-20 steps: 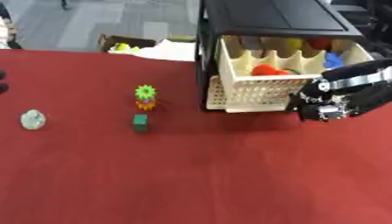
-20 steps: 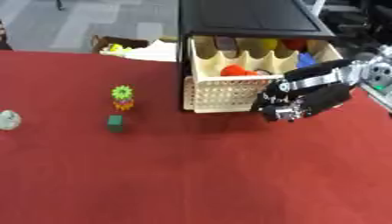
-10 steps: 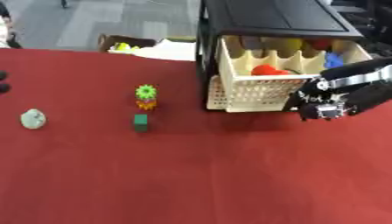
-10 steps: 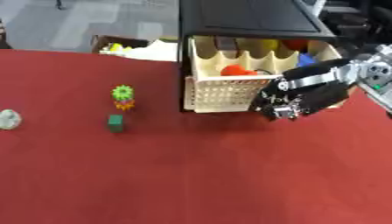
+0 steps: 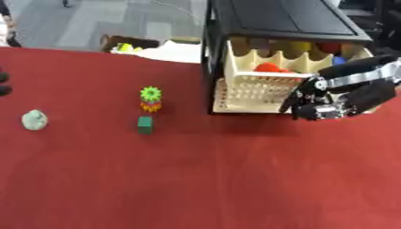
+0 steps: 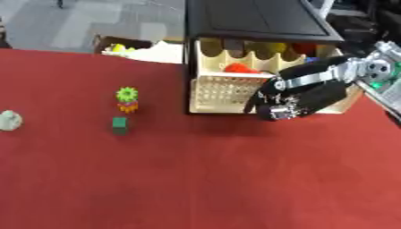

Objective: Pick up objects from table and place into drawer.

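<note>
Here, one right hand [image 6: 286, 105] with fingers curled, holding nothing visible, just before the pulled-out cream drawer [image 5: 258, 91] of one black cabinet [image 5: 274, 18]. Inside, several coloured items. On the red table [image 5: 196, 179], three things: pale lump [image 5: 34, 120], green block [image 5: 145, 125], green-topped toy [image 5: 150, 98].

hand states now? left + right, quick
Left hand: only dark bits at the left edge of the left eye view; state cannot be told.
Right hand: fingers curled, in front of the drawer; nothing visible in it.
</note>
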